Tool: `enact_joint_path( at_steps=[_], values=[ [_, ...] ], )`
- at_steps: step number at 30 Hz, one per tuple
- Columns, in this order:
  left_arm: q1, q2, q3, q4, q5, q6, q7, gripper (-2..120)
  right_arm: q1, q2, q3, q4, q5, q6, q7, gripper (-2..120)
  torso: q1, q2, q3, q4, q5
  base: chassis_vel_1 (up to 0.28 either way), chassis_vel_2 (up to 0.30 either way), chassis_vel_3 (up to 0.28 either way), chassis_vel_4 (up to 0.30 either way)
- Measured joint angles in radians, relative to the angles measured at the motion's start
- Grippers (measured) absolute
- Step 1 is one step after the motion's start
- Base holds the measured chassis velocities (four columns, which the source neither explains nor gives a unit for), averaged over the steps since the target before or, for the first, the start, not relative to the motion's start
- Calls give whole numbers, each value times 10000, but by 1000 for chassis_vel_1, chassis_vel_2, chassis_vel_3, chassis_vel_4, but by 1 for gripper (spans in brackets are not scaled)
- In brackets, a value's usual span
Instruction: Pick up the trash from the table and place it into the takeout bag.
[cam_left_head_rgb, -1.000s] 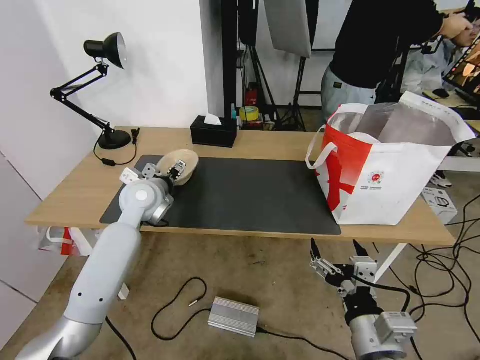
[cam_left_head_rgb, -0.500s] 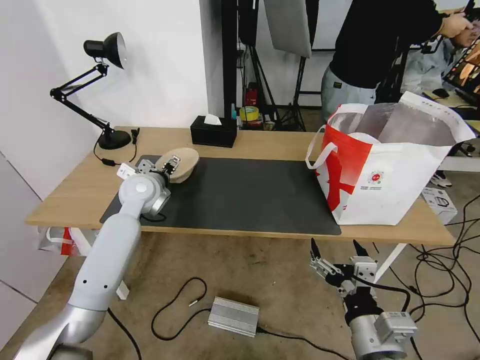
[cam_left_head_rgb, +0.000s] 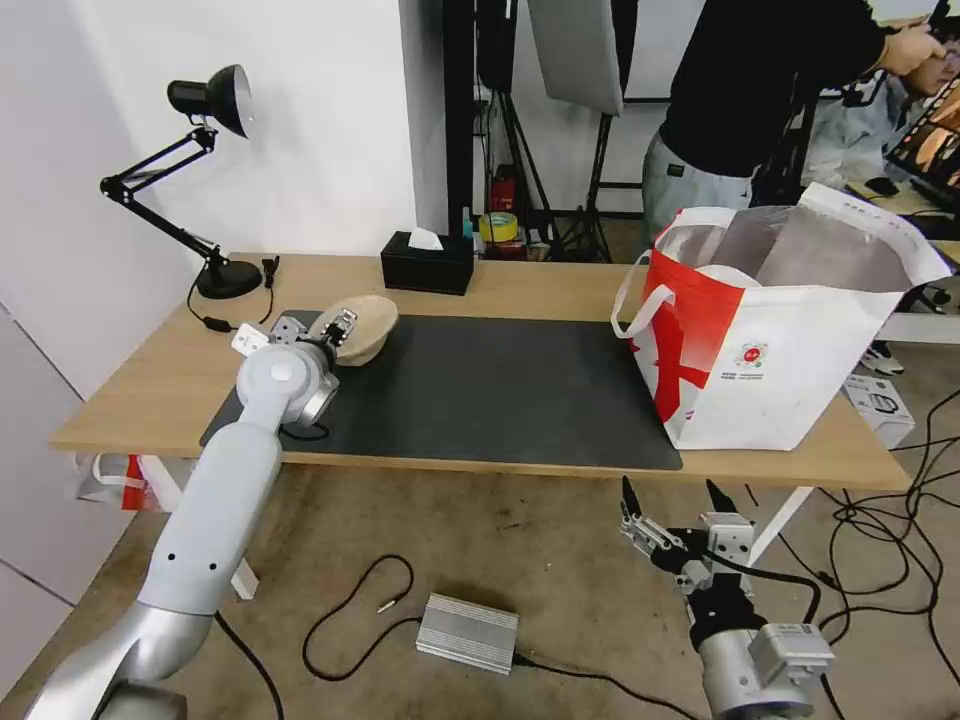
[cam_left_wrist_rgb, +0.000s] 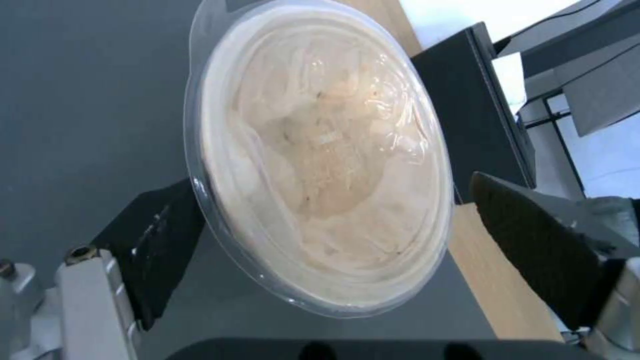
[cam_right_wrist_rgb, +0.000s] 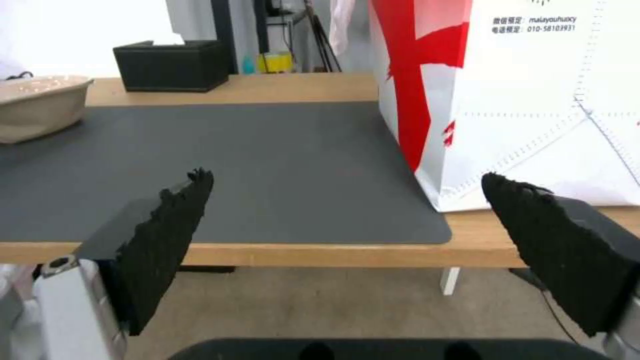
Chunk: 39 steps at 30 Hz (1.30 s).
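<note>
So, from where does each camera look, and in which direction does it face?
Head view: high on the robot, facing forward and down at the table; both arms show, left claw at the paper bowl, right claw in front of the table.
Left wrist view: behind the left claw, facing the paper bowl close up; its two fingers show.
Right wrist view: low by the table's near edge, facing across the mat toward the takeout bag; its spread fingers show.
Shared: all three views show the paper bowl.
</note>
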Motion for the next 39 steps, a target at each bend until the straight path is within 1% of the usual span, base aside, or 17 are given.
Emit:
enact_joint_path(
  at_steps=[17, 19, 23, 24, 27, 28, 29, 31, 32, 36, 37, 39],
  values=[
    [-200, -208, 134, 471, 200, -18, 57, 100, 0, 0, 0, 0, 0, 0, 0, 100, 0, 0, 0, 0, 0, 0, 0, 0, 0],
    [-201, -220, 143, 484, 202, -15, 55, 98, 0, 0, 0, 0, 0, 0, 0, 100, 0, -1, 0, 0, 0, 0, 0, 0, 0],
    [-218, -264, 155, 528, 202, -10, 39, 80, 0, 0, 0, 0, 0, 0, 0, 100, 0, -1, 0, 0, 0, 0, 0, 0, 0],
    [-218, -264, 155, 528, 202, -10, 39, 80, 0, 0, 0, 0, 0, 0, 0, 100, 0, -1, 0, 0, 0, 0, 0, 0, 0],
    [-222, -286, 155, 540, 202, -14, 24, 68, 0, 0, 0, 0, 0, 0, 0, 100, 0, -1, 0, 0, 0, 0, 0, 0, 0],
    [-225, -286, 155, 541, 202, -18, 22, 61, 0, 0, 0, 0, 0, 0, 0, 100, 0, 0, 0, 0, 0, 0, 0, 0, 0],
    [-225, -286, 155, 541, 202, -18, 22, 61, 0, 0, 0, 0, 0, 0, 0, 100, 0, 0, 0, 0, 0, 0, 0, 0, 0],
    [-230, -286, 149, 541, 202, -24, 21, 53, 0, 0, 0, 0, 0, 0, 0, 100, 0, -1, 0, 0, 0, 0, 0, 0, 0],
    [-230, -286, 149, 541, 202, -24, 21, 53, 0, 0, 0, 0, 0, 0, 0, 100, 0, -1, 0, 0, 0, 0, 0, 0, 0],
    [-230, -261, 134, 540, 198, -25, 9, 32, 0, 0, 0, 0, 0, 0, 0, 100, 0, -1, 0, 0, 0, 0, 0, 0, 0],
    [-230, -261, 134, 540, 198, -25, 9, 32, 0, 0, 0, 0, 0, 0, 0, 100, 0, -1, 0, 0, 0, 0, 0, 0, 0],
    [-230, -236, 107, 531, 197, -26, 3, 24, 0, 0, 0, 0, 0, 0, 0, 100, 0, -2, 0, 0, 0, 0, 0, 0, 0]
  ],
)
